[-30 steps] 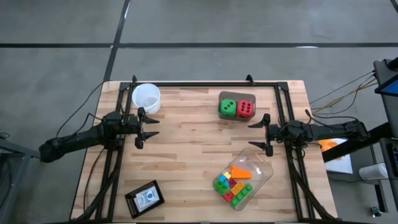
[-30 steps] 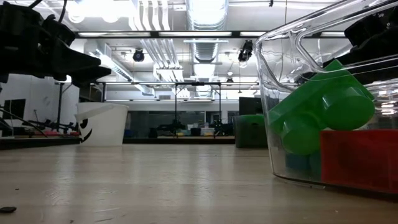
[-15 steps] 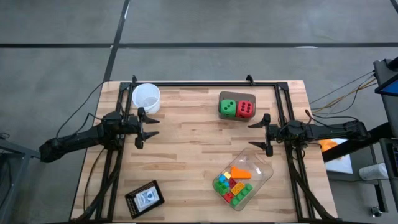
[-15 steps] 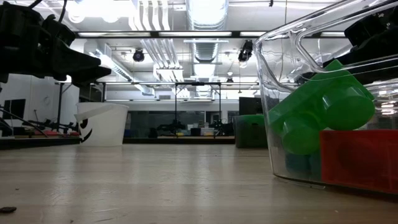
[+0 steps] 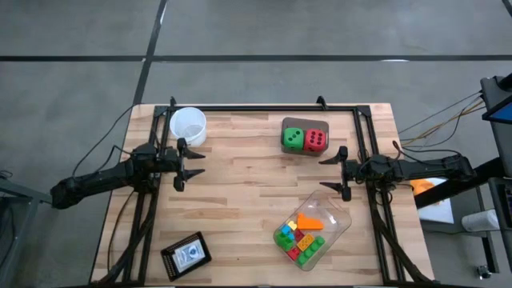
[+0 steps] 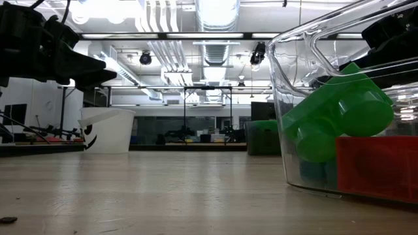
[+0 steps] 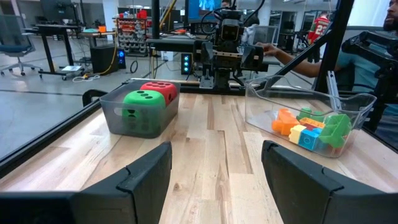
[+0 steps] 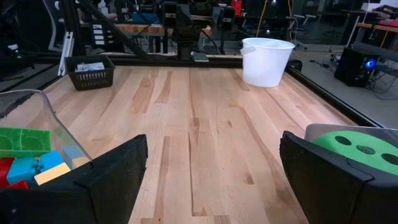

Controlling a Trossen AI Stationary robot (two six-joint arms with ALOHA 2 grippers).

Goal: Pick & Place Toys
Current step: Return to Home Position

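Several small bright bricks and an orange wedge (image 5: 310,222) lie inside a clear plastic tray (image 5: 340,218) at the table's near right; they also show in the left wrist view (image 7: 309,129). A green die (image 5: 293,139) and a pink-red die (image 5: 315,141) sit in a grey bin (image 5: 305,123) at the far middle. My left gripper (image 5: 192,163) is open and empty at the table's left. My right gripper (image 5: 330,172) is open and empty at the right, between bin and tray.
A white cup (image 5: 188,126) stands at the far left corner. A small black basket (image 5: 186,255) sits at the near left. A dark frame (image 5: 264,108) runs along the table's far edge and sides. Bare wood lies between the two grippers.
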